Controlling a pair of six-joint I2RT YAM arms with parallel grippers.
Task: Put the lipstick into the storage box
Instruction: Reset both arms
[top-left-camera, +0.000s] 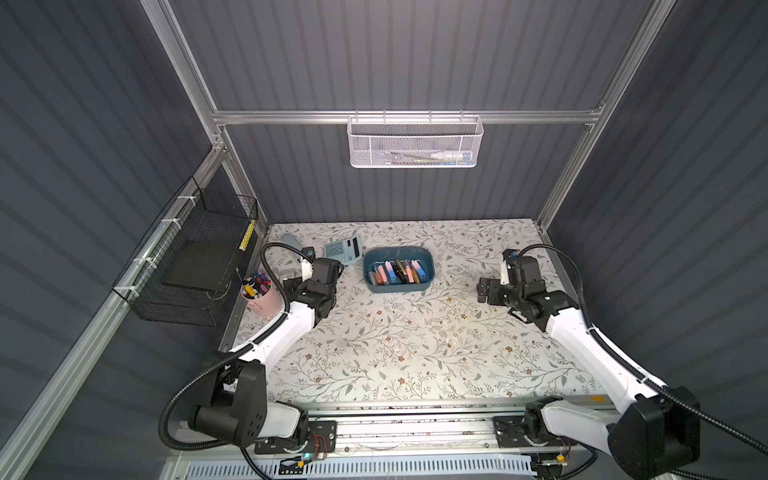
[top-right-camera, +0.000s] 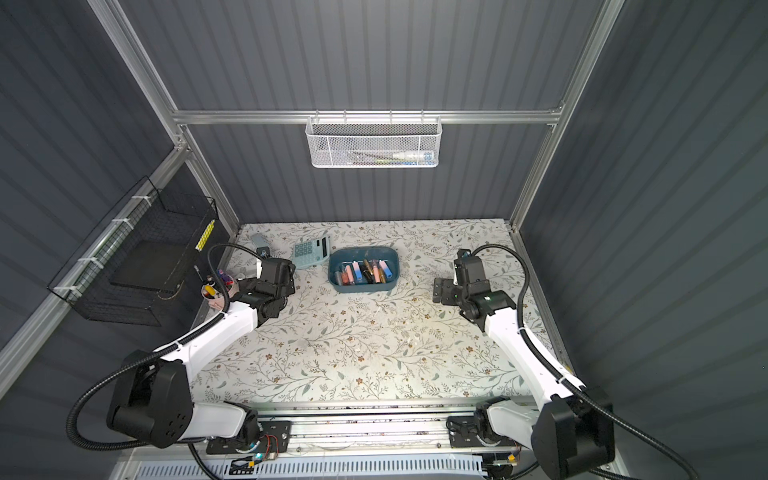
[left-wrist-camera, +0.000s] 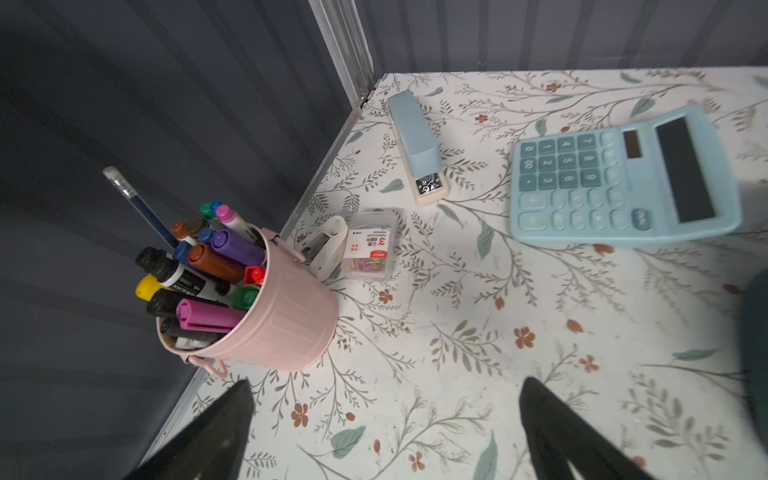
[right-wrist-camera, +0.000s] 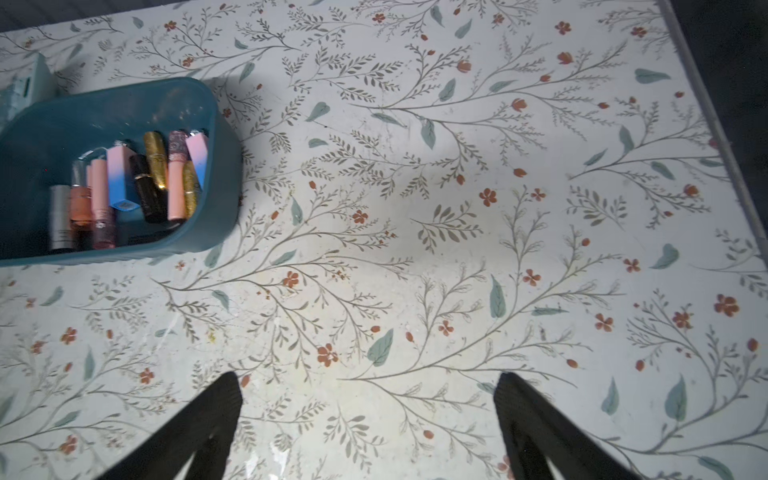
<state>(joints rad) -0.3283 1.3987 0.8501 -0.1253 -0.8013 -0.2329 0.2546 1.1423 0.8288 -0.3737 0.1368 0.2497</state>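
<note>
Right wrist view has the right gripper spread wide with nothing in it, hovering over bare table. All the lipsticks in view lie in the storage box, near the table's far edge beside the calculator. Over by the left edge, the left gripper is wide and empty too. No loose lipstick shows, so the job looks done. Best bet is to lift both arms clear without nudging the box.
</note>
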